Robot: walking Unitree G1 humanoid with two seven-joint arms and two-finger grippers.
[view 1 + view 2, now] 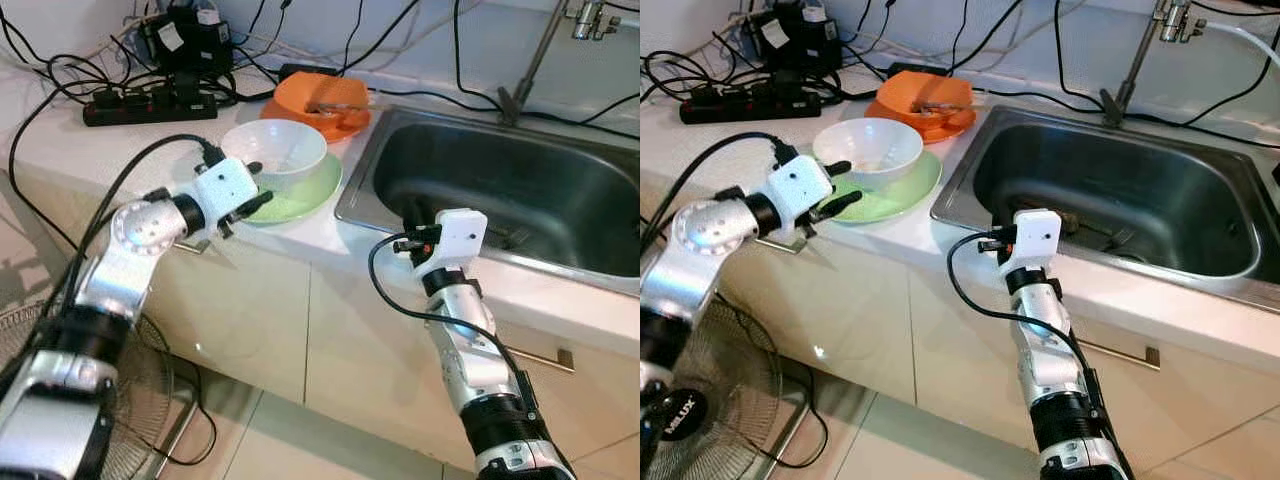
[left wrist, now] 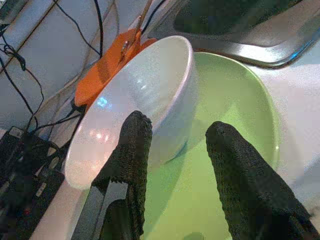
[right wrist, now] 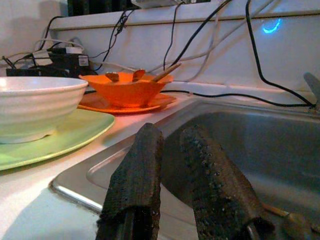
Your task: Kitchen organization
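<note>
Right gripper (image 1: 418, 218): silver forearm rising steeply, black fingers slightly parted, gripping nothing, hanging over the near-left rim of the stainless steel sink (image 1: 560, 262). Left gripper (image 1: 250, 196): elbow bent, reaching rightward, fingers spread astride the near wall of the white ribbed bowl (image 1: 274, 152), which is sitting on the pale green plate (image 1: 312, 195). Farther: orange bowl (image 1: 322, 100) holding utensils.

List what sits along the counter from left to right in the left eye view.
Black power strip → white bowl on the green plate, left hand at its rim → orange bowl → steel sink, right hand at its near edge.
</note>
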